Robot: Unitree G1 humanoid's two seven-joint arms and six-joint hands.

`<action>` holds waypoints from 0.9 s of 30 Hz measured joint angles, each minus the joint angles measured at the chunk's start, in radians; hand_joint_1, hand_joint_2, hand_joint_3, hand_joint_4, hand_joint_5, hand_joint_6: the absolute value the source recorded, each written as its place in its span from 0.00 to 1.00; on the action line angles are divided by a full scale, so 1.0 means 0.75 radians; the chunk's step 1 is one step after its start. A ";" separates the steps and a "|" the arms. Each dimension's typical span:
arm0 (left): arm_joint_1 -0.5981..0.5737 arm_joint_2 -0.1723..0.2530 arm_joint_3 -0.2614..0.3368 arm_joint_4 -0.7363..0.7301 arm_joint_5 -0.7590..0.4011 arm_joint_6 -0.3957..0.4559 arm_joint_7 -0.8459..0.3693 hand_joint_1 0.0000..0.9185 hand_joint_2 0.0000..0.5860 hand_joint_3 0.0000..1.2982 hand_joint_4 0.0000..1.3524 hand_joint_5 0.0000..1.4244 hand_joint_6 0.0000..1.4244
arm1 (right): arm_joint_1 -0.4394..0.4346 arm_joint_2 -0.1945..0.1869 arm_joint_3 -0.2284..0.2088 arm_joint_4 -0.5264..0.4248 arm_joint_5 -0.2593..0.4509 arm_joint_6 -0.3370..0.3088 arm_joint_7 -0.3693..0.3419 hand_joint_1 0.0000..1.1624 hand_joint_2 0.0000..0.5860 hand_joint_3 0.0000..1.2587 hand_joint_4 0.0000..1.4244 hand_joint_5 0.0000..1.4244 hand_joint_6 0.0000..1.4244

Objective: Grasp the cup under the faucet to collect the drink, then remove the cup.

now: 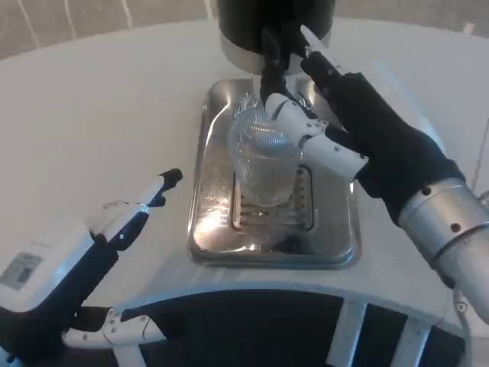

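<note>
The right hand (348, 115) is open above the clear ribbed cup (263, 164): its white fingers (321, 145) are spread above the cup, and another finger reaches up past the rim to the black faucet (273, 53) of the dispenser (275, 23). The cup stands upright below the faucet, over the grate of the steel drip tray (210, 222) on the white bench (99, 115). The left hand (126, 222) is above the bench well apart from the tray, its fingers (164, 183) spread and holding nothing.
</note>
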 measured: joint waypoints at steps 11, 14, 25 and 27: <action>0.052 0.004 0.057 -0.032 -0.003 -0.001 -0.032 0.05 0.12 0.04 0.04 0.12 0.16 | -0.071 -0.014 0.043 0.095 0.117 0.000 -0.109 0.23 0.87 0.00 0.00 0.00 0.00; 0.058 0.006 0.064 -0.037 -0.003 -0.002 -0.044 0.05 0.12 0.04 0.04 0.12 0.16 | -0.089 -0.015 0.053 0.102 0.141 0.000 -0.128 0.23 0.87 0.00 0.00 0.00 0.00; 0.077 0.018 0.082 -0.041 -0.003 -0.004 -0.071 0.05 0.12 0.04 0.04 0.11 0.16 | -0.150 -0.053 0.079 0.161 0.209 0.000 -0.171 0.23 0.87 0.00 0.00 0.00 0.00; 0.079 0.019 0.083 -0.041 -0.003 -0.004 -0.074 0.05 0.11 0.04 0.04 0.11 0.16 | -0.155 -0.061 0.080 0.167 0.217 0.000 -0.175 0.22 0.87 0.00 0.00 0.00 0.00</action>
